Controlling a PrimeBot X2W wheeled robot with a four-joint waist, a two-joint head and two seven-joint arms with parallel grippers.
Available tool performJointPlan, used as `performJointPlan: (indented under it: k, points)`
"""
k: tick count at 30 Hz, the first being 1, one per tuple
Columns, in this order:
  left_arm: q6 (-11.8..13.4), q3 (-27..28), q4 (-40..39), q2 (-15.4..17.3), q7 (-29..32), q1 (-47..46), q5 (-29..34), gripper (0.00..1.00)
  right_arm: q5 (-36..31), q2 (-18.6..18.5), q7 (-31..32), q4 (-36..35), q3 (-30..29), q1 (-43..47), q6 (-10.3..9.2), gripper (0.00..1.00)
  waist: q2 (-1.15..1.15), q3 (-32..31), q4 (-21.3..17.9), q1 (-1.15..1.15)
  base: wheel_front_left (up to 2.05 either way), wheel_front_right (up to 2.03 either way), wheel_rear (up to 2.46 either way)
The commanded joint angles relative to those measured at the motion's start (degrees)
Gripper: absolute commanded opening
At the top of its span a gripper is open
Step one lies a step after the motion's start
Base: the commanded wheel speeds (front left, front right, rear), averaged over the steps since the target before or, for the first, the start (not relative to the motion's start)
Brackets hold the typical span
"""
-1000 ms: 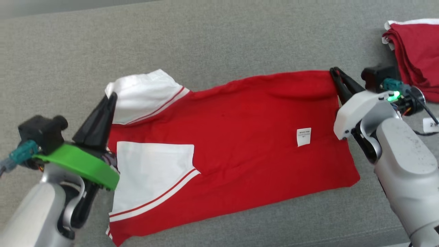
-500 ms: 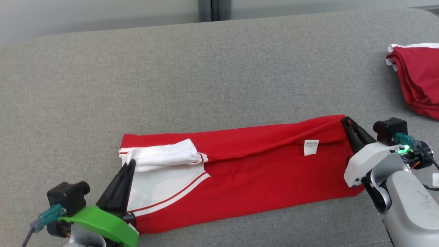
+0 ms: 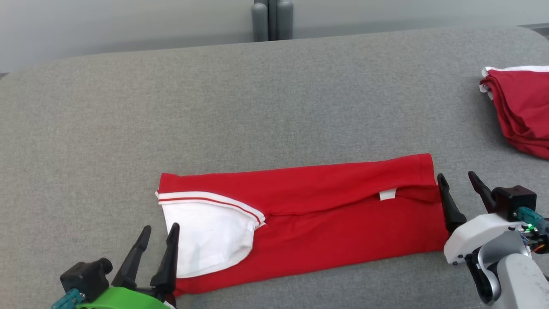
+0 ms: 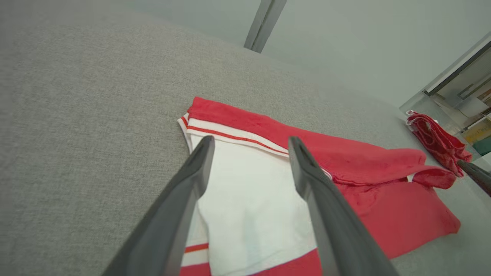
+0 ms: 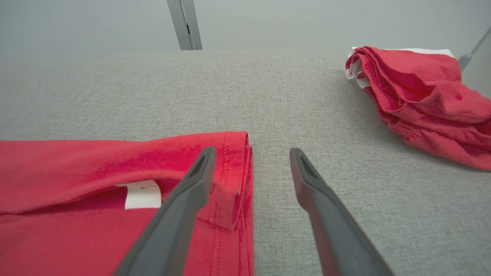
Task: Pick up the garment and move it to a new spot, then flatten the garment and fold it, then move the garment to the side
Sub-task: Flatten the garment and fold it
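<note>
Grey woven fabric surface, pale wall, two grey posts. One folded red-and-white jersey garment lies between left gripper and right gripper, both spread, empty; one red cloth pile beyond the right fingers.

The garment was a red shirt, folded lengthwise into a long, narrow band and lying flat on the grey table, in its near half. The band ran left to right, its right end angled slightly toward the far side. The far layer was turned over onto the near one, its free edge running along the middle. At the left end a white sleeve lay spread on top, with a red-striped white cuff along its far edge. A small white label peeked from under the fold near the right end
</note>
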Motion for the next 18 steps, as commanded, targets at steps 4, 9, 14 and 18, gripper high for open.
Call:
performJointPlan:
  k: [4,9,14,18]
  points:
    - [1.0,1.2,0.1,-1.4,-1.3,0.9,1.6,1.0,-1.6,1.4,0.4,-3.8,-1.9,2.7,-0.08,1.0,0.0,-1.7,0.9,0.0,0.0,0.0,0.0]
    - [1.6,1.7,1.0,-3.5,-1.9,-0.1,3.9,1.0,-2.6,2.4,2.3,-5.2,-2.4,2.6,-0.08,1.0,0.0,-2.5,1.4,0.0,0.0,0.0,0.0]
    - [1.1,2.0,2.0,-5.0,-2.2,-1.3,5.5,1.0,-3.9,2.9,3.2,-1.4,-2.9,0.3,-0.08,1.0,0.0,-2.5,2.3,0.0,0.0,0.0,0.0]
    - [0.7,2.2,3.1,-6.0,-2.2,-1.6,6.9,1.0,-4.6,3.4,2.5,3.5,-5.0,-1.7,-0.08,1.0,0.0,-2.3,3.2,0.0,0.0,0.0,0.0]
